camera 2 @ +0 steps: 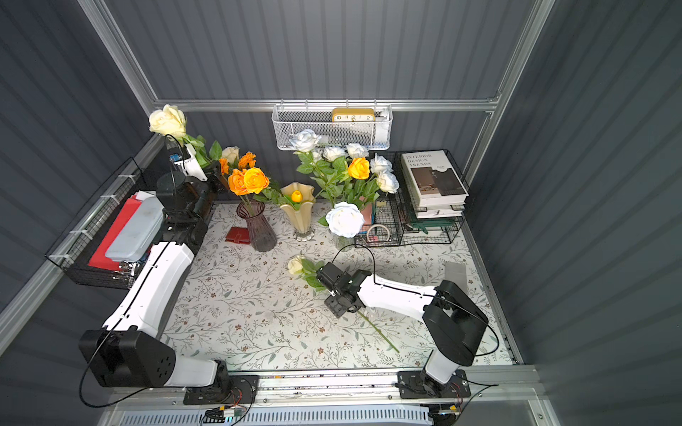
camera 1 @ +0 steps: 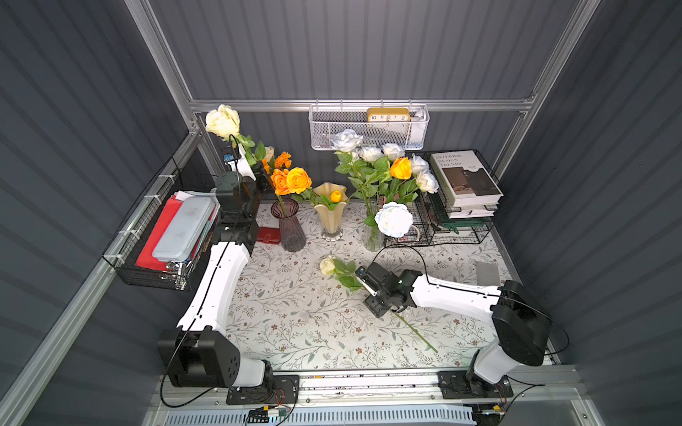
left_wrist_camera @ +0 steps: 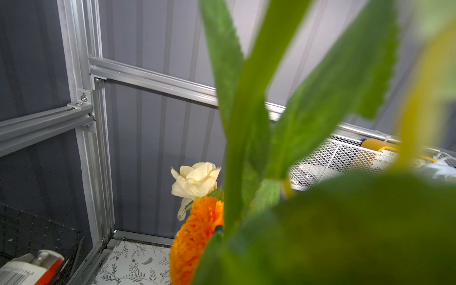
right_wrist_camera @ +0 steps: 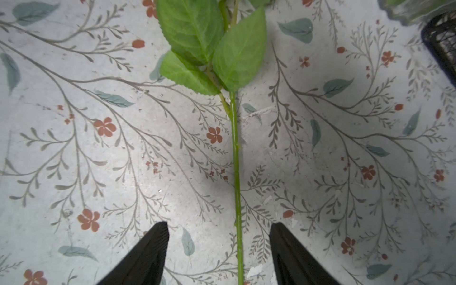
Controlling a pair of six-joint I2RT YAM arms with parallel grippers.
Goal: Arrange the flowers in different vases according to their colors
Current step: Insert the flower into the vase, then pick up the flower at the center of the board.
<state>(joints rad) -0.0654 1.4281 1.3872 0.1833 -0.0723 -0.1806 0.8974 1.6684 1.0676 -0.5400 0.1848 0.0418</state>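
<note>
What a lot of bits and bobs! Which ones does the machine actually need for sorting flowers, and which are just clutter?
Part of the job: cream rose on the table; raised cream rose; orange roses; white roses; purple vase; cream vase; clear glass vase.

Just lying about: books; clock; red wallet; mesh basket; grey pencil case.

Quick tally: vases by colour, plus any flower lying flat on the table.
purple vase: 1
cream vase: 1
clear vase: 1
rose flat on the table: 1
total: 4
</note>
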